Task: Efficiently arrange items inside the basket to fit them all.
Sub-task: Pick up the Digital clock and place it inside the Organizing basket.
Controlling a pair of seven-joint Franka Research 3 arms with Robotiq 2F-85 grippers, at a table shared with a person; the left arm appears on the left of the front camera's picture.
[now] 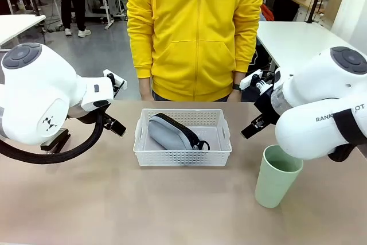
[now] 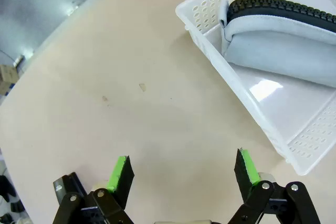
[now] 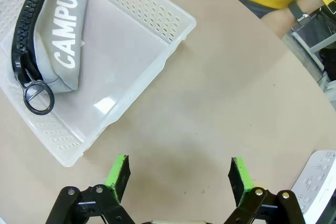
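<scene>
The white lattice basket [image 1: 183, 154] sits mid-table with the grey pouch [image 1: 171, 133] lying in its left half, black zipper and ring pull toward the front. The pouch [image 3: 65, 51] reads "CAMPUS" in the right wrist view, inside the basket [image 3: 131, 93]. A pale green cup [image 1: 276, 177] stands upright on the table at the right front. My left gripper [image 2: 184, 172] hangs open over bare table beside the basket [image 2: 252, 114] and pouch [image 2: 283, 45]. Over bare table on the basket's other side, my right gripper [image 3: 179, 176] is open too.
A person in a yellow jacket [image 1: 194, 32] stands at the far edge, a hand with a watch [image 3: 296, 11] near the table. My left arm [image 1: 40, 93] and right arm [image 1: 324, 107] flank the basket. A white object [image 3: 317, 182] lies at the right wrist view's edge.
</scene>
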